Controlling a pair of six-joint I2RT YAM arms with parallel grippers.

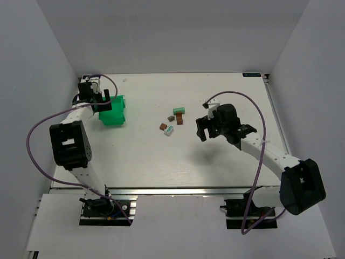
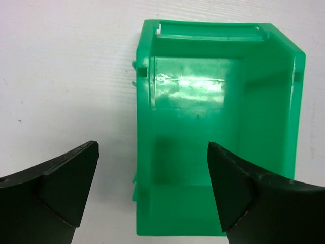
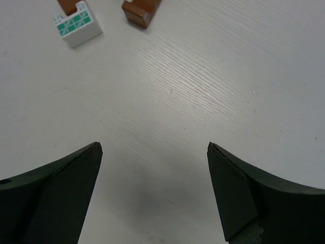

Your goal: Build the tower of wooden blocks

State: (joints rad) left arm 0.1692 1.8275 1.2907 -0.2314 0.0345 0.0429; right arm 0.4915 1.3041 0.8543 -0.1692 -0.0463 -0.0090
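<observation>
Several tiny wood blocks lie loose mid-table, not stacked into a tower: a green block (image 1: 179, 110), a brown block (image 1: 179, 120), a dark grey block (image 1: 171, 117), another brown block (image 1: 163, 127) and a pale mint-and-white block (image 1: 169, 130). My right gripper (image 1: 200, 129) is open and empty just right of them, above bare table. The right wrist view shows the open gripper (image 3: 154, 146), with the mint-patterned white block (image 3: 77, 25) and a brown block (image 3: 139, 10) at the top edge. My left gripper (image 1: 103, 100) is open and empty over the green bin.
The green plastic bin (image 1: 113, 112) stands at the far left of the table; in the left wrist view my open left gripper (image 2: 152, 146) hangs over the bin (image 2: 269, 101), which looks empty. White walls enclose the table on three sides.
</observation>
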